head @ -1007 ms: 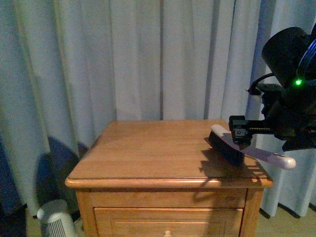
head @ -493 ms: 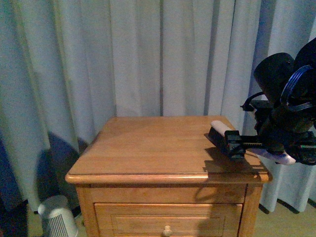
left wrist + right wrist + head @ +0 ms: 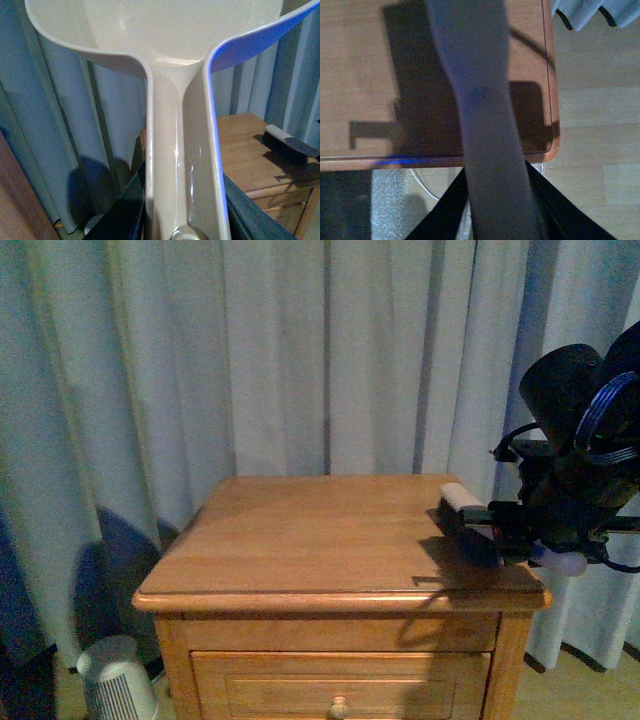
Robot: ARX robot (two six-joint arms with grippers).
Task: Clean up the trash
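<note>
**Both tools gripped, trash not seen**

The brush (image 3: 458,497) is held by its handle in the right gripper (image 3: 490,530), jaws clenched on it. It is held over the near right corner of the nightstand (image 3: 300,540). The bristle head is low over the top, but contact cannot be told. The handle end is carried out past the right edge. The handle of the pale dustpan (image 3: 175,30) is clamped in the left gripper (image 3: 185,222). The pan is held off the nightstand, with the curtain (image 3: 200,360) behind it. The trash wad is seen in no view, so its place cannot be told. A white ribbed unit (image 3: 115,680) is seen on the floor at near left.
</note>
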